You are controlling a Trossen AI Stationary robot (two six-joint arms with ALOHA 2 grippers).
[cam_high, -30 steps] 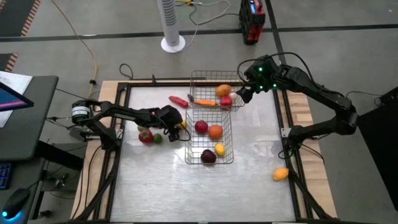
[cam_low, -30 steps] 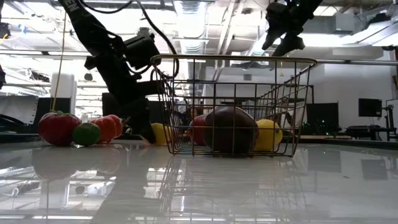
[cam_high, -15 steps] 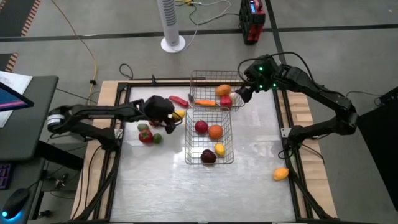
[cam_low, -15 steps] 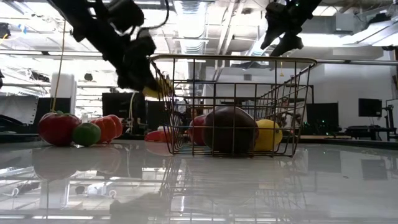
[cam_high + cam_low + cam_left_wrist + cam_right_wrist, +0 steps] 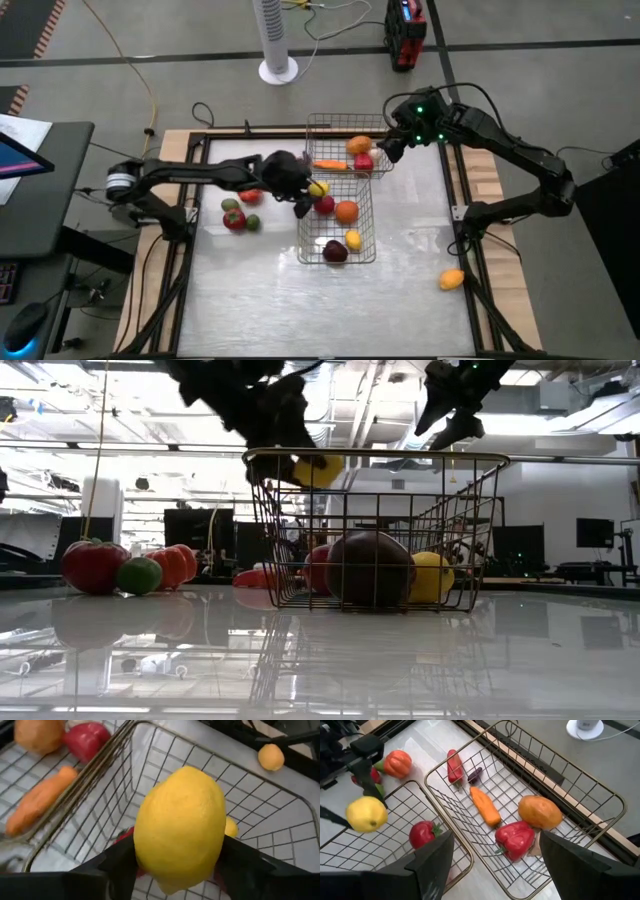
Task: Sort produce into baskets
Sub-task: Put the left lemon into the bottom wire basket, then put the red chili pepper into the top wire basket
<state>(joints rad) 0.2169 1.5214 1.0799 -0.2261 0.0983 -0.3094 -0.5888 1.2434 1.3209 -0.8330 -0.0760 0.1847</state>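
Observation:
My left gripper [image 5: 310, 192] is opening around a yellow lemon [image 5: 317, 188], held above the far left corner of the near wire basket [image 5: 362, 252]; the lemon also shows in the low view [image 5: 318, 470]. That basket holds a red apple [image 5: 324, 204], an orange [image 5: 346, 211], a small yellow fruit [image 5: 353, 240] and a dark purple one [image 5: 335, 252]. The far basket [image 5: 318, 128] holds a carrot [image 5: 330, 165], an orange piece [image 5: 358, 146] and a red pepper [image 5: 363, 162]. My right gripper [image 5: 385, 152] hangs open and empty above the far basket's right side. My left gripper has the lemon between its two fingers, one on each of its opposite sides [image 5: 142, 845]. The fingers [image 5: 117, 865] come slanting down from the table's left. The lemon is lifted clear, just above the basket's rim [image 5: 380, 455].
A red tomato [image 5: 234, 219], a green lime [image 5: 253, 222] and a red-orange piece [image 5: 250, 196] lie on the table left of the near basket. A long red pepper [image 5: 453, 765] lies left of the far basket. An orange fruit [image 5: 452, 279] lies near the right edge.
My left gripper has lifted the yellow lemon off the table left of the near basket. It has carried the lemon up and toward the right, to above that basket's far left corner.

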